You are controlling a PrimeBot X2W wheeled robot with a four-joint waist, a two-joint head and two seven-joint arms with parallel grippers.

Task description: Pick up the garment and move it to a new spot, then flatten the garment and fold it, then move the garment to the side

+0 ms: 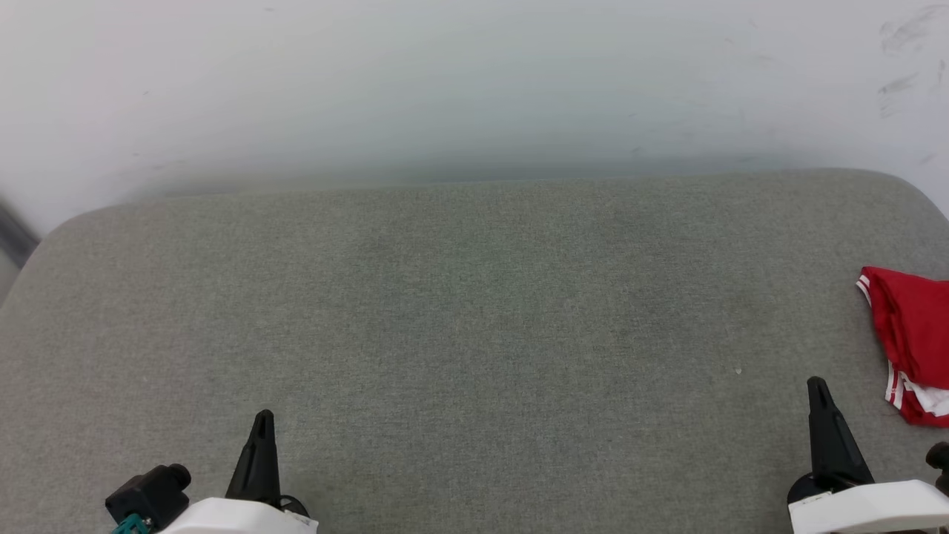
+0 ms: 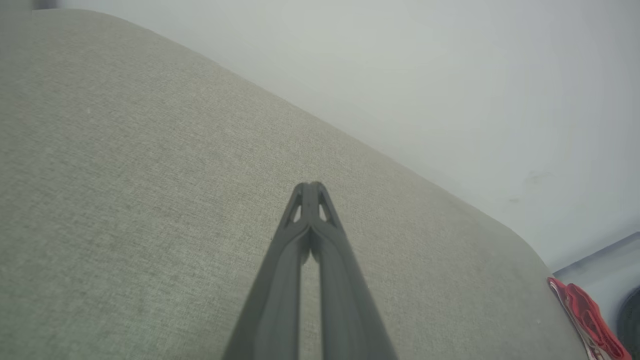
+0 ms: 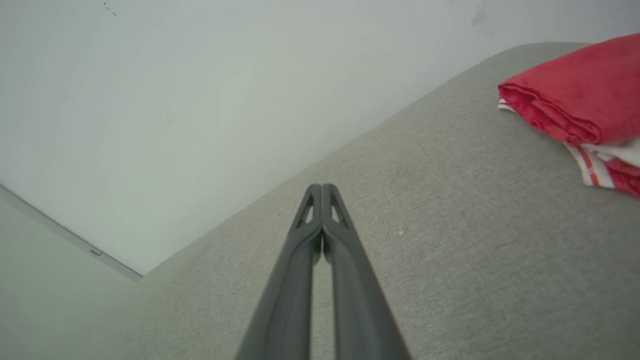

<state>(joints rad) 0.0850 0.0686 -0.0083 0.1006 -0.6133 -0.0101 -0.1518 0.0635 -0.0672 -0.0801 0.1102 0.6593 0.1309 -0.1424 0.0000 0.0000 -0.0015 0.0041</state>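
1 garment (image 1: 913,334) lies at the far right of the head view, cut by the frame edge, on the grey table (image 1: 460,334). It looks folded into a compact stack: the right wrist view shows it in the upper right (image 3: 575,90) with a rounded red fold on top and white cloth with red-and-white striped trim peeking from beneath. The fabric reads as soft knit, slightly fuzzy at the fold. In the left wrist view it is a thin red sliver (image 2: 587,312) at the lower right, by the table's rounded corner. Lying bundled at the edge, with bare cloth across the middle, it suggests that the fold and the move to the side are done, or nearly so.

The right gripper (image 1: 819,389) stands near the garment at the lower right of the head view but apart from it, jaws together on nothing (image 3: 320,190). The left gripper (image 1: 262,423) sits well apart at the lower left, jaws likewise together and empty (image 2: 310,189). Both point up the frame in what looks like a rest pose.

The table top is a coarse grey weave, padded-looking, with rounded corners. Behind it stands a pale wall (image 1: 474,74), smooth with faint scuffs at the upper right.
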